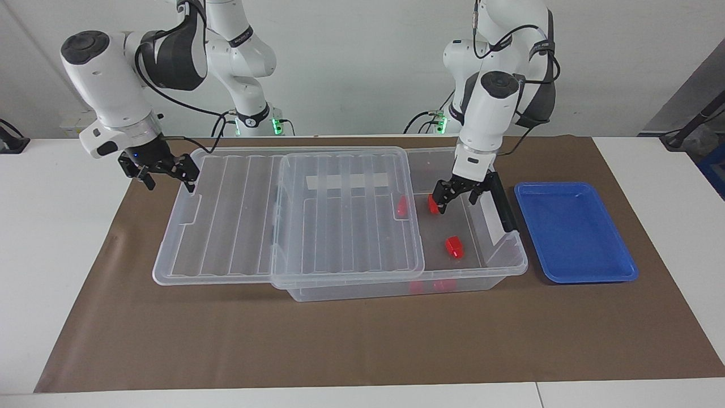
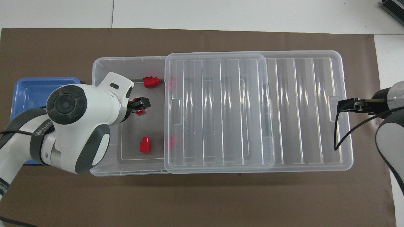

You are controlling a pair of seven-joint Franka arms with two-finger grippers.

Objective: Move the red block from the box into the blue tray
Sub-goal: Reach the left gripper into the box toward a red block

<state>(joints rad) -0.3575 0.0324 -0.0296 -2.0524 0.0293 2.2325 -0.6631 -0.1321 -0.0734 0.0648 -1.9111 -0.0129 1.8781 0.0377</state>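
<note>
While the lid point(image 1: 294, 215) lies slid toward the right arm's end of the box point(image 1: 481, 272), the left gripper point(image 1: 456, 199) is coming down over the uncovered part with its fingers apart above the red block point(image 1: 433, 205). The right gripper point(image 1: 164, 170), fingers also apart, hangs over the lid's outer edge. The blue tray point(image 1: 575, 232) stands beside the box at the left arm's end.
</note>
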